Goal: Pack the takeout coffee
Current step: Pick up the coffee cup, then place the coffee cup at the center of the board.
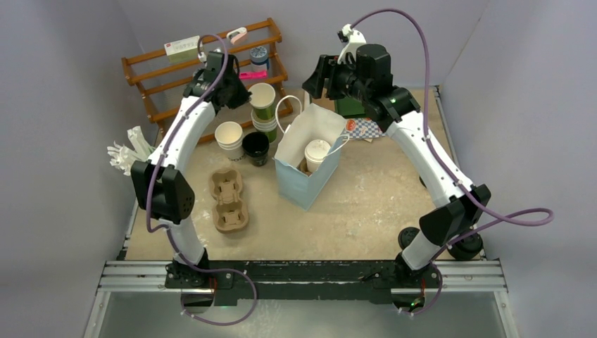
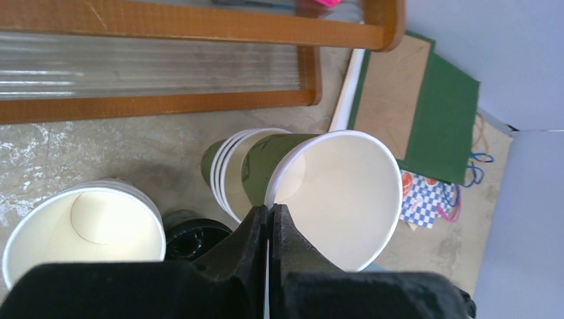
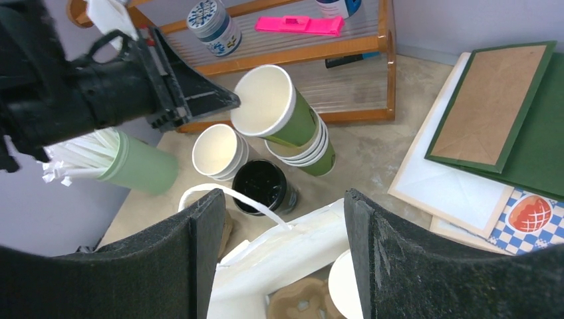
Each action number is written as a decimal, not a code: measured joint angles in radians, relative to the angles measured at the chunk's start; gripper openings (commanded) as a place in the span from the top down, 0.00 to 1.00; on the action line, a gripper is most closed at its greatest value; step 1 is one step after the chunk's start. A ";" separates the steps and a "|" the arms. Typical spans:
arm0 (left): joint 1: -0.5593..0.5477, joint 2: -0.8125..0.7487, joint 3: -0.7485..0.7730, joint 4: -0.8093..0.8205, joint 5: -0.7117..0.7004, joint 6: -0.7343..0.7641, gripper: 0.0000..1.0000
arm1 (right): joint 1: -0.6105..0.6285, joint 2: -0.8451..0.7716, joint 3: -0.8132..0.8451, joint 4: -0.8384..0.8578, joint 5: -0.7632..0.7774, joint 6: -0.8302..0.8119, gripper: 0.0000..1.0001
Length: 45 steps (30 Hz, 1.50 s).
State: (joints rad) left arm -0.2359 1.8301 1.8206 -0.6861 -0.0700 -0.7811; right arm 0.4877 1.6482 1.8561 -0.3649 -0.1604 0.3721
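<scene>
A cream-white takeout coffee with a white lid (image 1: pixel 317 150) (image 3: pixel 346 286) stands inside the open light-blue paper bag (image 1: pixel 303 179) (image 3: pixel 286 246), on a brown carrier (image 3: pixel 299 306). The black cup (image 1: pixel 255 146) (image 3: pixel 263 186) (image 2: pixel 196 239) stands on the table left of the bag. My left gripper (image 2: pixel 268 209) (image 1: pixel 243 91) is shut on the rim of a lidless green cup (image 2: pixel 332 193) (image 3: pixel 266 100). That cup is tilted just above the green cup stack (image 3: pixel 312 149). Open and holding nothing, my right gripper (image 3: pixel 282 199) (image 1: pixel 317 77) hovers over the bag's back edge.
A stack of lidless cream cups (image 1: pixel 229 136) (image 2: pixel 86 232) stands beside the black cup. A second pulp carrier (image 1: pixel 227 201) lies left of the bag. A wooden rack (image 1: pixel 162 70) lines the back, a green straw holder (image 3: pixel 140 166) is at the left, and flat bags (image 3: pixel 505 113) lie to the right.
</scene>
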 measured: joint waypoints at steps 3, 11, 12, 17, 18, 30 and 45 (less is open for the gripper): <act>0.000 -0.029 0.029 -0.018 0.011 0.000 1.00 | 0.000 -0.006 0.000 -0.005 0.011 -0.011 0.31; 0.001 -0.290 0.012 -0.050 0.021 0.042 1.00 | 0.000 -0.153 -0.069 -0.058 0.079 -0.061 0.31; 0.001 -0.338 -0.002 -0.038 0.026 0.051 1.00 | 0.000 -0.186 -0.088 -0.062 0.093 -0.068 0.30; 0.003 -0.512 -0.037 0.089 0.134 0.085 1.00 | 0.000 -0.359 -0.211 -0.076 0.182 -0.098 0.30; -0.003 -0.528 -0.037 0.126 0.166 0.085 1.00 | 0.000 -0.396 -0.238 -0.080 0.209 -0.103 0.30; -0.552 -0.231 0.137 0.220 0.268 0.119 1.00 | 0.000 -0.654 -0.353 -0.346 0.690 -0.023 0.26; -0.956 -0.184 -0.111 0.130 0.045 0.200 1.00 | -0.331 -0.617 -0.600 -0.631 0.582 0.317 0.03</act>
State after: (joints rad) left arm -1.1923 1.6459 1.7100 -0.5560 -0.0246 -0.5808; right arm 0.1566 1.0313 1.2560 -0.9962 0.4213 0.6888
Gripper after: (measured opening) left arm 0.028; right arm 0.937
